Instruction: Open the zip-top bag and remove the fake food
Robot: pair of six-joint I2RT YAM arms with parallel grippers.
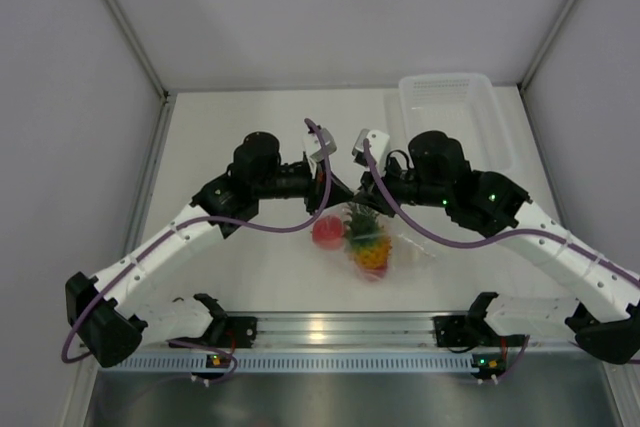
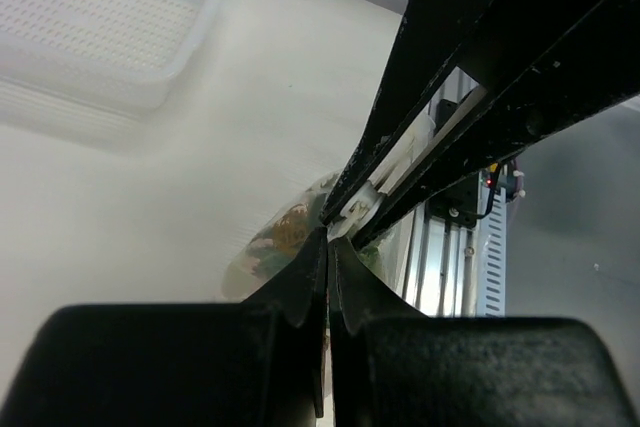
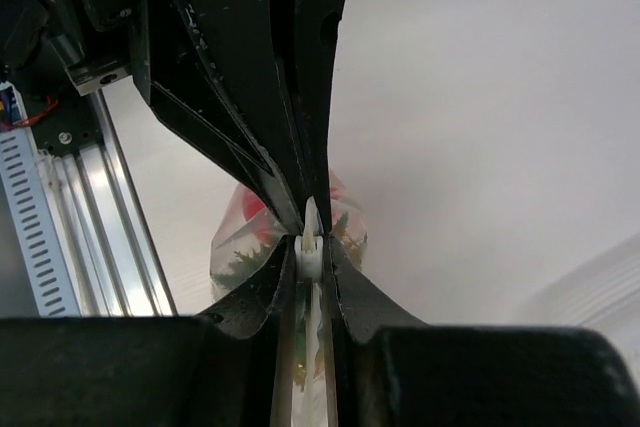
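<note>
The zip-top bag (image 1: 375, 237) is held up over mid-table between the two arms, its top edge pulled up. Through the clear plastic I see the fake food: a red fruit (image 1: 326, 232) and an orange-yellow pineapple (image 1: 372, 251) with green leaves. My left gripper (image 1: 338, 197) is shut, pinching the bag's top edge; in its wrist view the jaws (image 2: 330, 239) meet with the bag (image 2: 275, 242) just beyond. My right gripper (image 3: 312, 249) is shut on the bag's white zip slider (image 3: 312, 255), tip to tip with the left fingers (image 3: 290, 162). Red fruit (image 3: 250, 209) shows below.
A rigid translucent bin (image 1: 450, 112) stands at the back right, also seen in the left wrist view (image 2: 100, 27). The aluminium rail (image 1: 330, 329) with the arm bases runs along the near edge. White walls close in the left, right and back sides.
</note>
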